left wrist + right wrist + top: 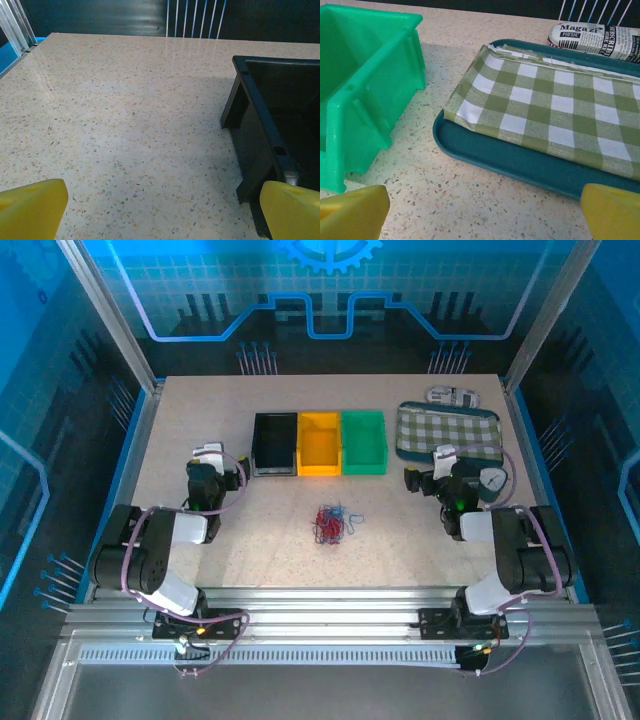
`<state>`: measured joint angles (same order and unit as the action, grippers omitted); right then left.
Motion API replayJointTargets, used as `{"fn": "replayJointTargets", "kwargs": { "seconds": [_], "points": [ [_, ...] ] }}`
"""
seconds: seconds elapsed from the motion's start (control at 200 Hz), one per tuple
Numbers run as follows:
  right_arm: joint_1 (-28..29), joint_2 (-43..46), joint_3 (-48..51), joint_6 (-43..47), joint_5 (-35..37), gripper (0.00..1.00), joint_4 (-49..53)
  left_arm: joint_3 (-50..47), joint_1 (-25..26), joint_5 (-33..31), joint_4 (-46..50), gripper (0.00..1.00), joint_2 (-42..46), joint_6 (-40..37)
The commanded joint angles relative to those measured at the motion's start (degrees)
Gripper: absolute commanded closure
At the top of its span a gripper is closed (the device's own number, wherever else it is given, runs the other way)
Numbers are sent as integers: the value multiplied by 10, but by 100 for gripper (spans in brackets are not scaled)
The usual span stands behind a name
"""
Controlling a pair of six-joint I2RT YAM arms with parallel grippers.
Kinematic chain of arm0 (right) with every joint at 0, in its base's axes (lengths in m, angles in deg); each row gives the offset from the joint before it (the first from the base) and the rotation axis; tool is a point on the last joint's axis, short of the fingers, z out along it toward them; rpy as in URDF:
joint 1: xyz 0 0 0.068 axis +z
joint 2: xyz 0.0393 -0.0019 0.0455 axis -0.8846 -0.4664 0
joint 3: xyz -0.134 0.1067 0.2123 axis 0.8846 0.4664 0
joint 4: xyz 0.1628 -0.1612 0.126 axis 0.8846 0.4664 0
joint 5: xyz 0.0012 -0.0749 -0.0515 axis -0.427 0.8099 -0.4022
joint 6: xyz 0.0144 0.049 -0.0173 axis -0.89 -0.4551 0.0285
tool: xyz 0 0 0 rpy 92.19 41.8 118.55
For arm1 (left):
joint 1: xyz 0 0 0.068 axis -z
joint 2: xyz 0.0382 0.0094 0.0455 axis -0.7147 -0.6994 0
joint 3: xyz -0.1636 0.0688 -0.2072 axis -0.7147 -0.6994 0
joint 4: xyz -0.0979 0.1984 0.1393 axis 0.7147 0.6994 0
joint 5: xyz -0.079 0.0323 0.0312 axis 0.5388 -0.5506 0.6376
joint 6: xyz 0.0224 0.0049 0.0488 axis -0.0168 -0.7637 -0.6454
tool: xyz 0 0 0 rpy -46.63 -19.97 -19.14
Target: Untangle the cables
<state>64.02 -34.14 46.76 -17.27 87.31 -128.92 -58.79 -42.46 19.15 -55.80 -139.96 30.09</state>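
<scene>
The cables (335,523) lay in one small messy pile of red and blue wires on the table (260,540). The pile sat in the middle, in front of the yellow bin (320,443) and between the two arms. It was well away from both of them.

The left gripper (160,215) had its yellow fingers (30,207) spread wide with nothing between them. It was just beside the black bin (270,130). The right gripper (485,212) was spread wide too, and it held nothing. It faced the gap between the green bin (365,90) and the tray (520,160) with the checked cloth (555,105) on it.

A few things could go wrong from here, I think. The wires look thin and lie flat, so the fingers might slip past them or scrape the table. If one arm grabbed the whole pile and pulled, the knots could get tighter, not looser. If a gripper turned without lifting first, it could bump the bin or the tray beside it. Both arms need to go to the same small spot, so they might also knock into each other there.
</scene>
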Motion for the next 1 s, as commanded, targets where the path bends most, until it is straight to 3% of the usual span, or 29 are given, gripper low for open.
{"fn": "replayJointTargets", "kwargs": {
  "seconds": [0.0, 0.991],
  "points": [
    [8, -1, -5, 0, 9, 0, -25, -9, -7, -7, -15, 1, -7, 9],
    [10, 0, -5, 0, 12, 0, -23, -9, -7, -8, -15, 0, -7, 8]
  ]
}}
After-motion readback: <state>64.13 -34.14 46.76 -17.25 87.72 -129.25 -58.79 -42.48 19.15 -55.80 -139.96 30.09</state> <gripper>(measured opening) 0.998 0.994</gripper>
